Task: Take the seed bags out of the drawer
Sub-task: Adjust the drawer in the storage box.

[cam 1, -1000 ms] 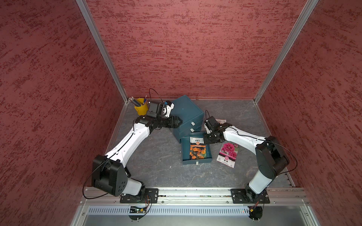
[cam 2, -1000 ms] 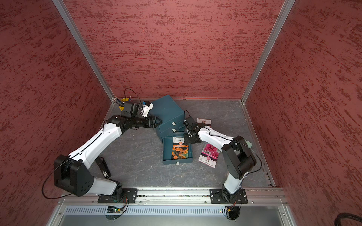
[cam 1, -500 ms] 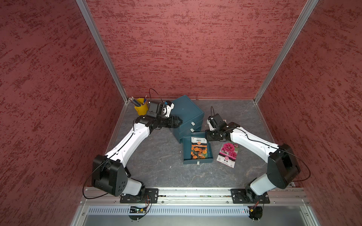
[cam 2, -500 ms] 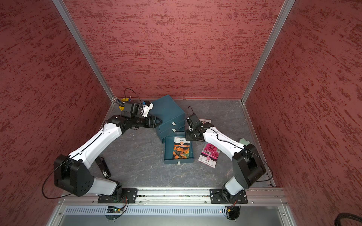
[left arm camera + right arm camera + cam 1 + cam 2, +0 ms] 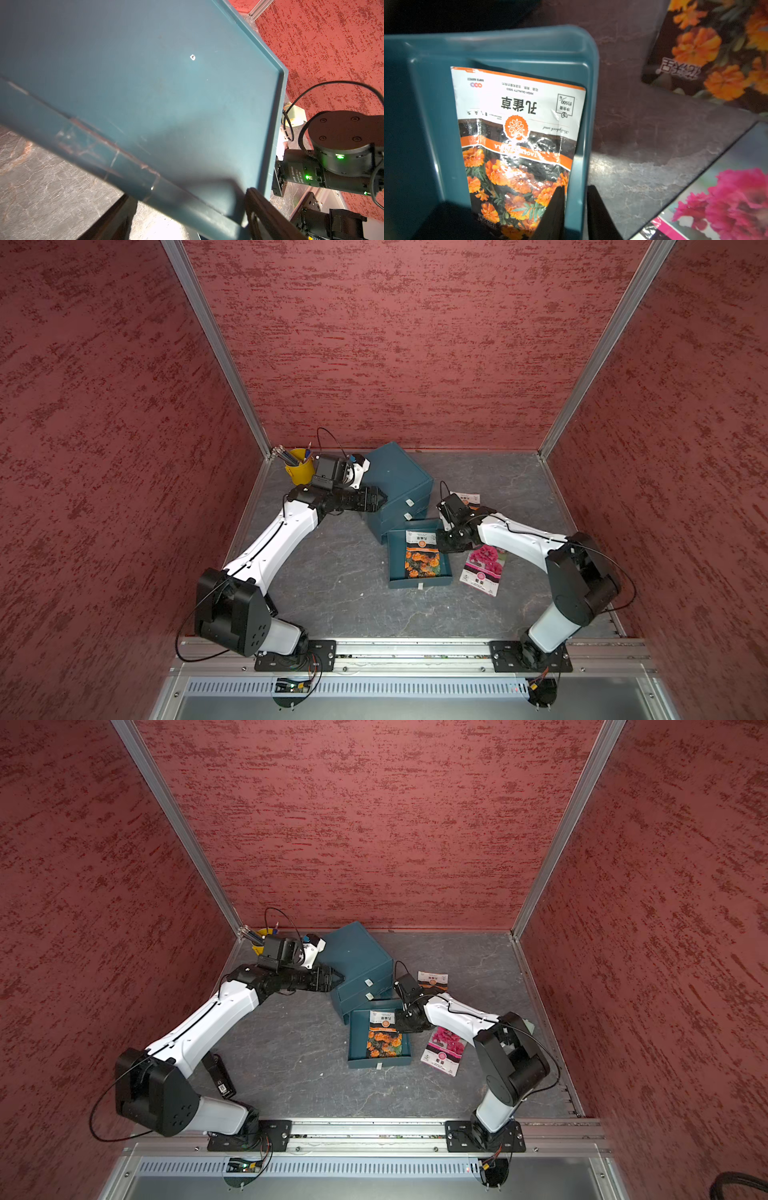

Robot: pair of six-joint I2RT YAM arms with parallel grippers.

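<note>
The teal cabinet (image 5: 397, 477) stands at the back of the grey floor (image 5: 332, 580). The left gripper (image 5: 380, 499) clamps its corner with jaws set wide, one finger on the top and one against the side wall. The drawer (image 5: 395, 560) stands pulled out in front of it with one orange-flower seed bag (image 5: 422, 558) flat inside, while the pink-flower seed bag (image 5: 484, 568) lies on the floor just beside the drawer and a second orange-flower bag (image 5: 469, 499) lies near the cabinet, behind the right arm. The right gripper (image 5: 576, 188) sits at the drawer's side wall with its jaws a little apart astride that wall, next to the bag inside; I cannot tell whether they pinch anything.
</note>
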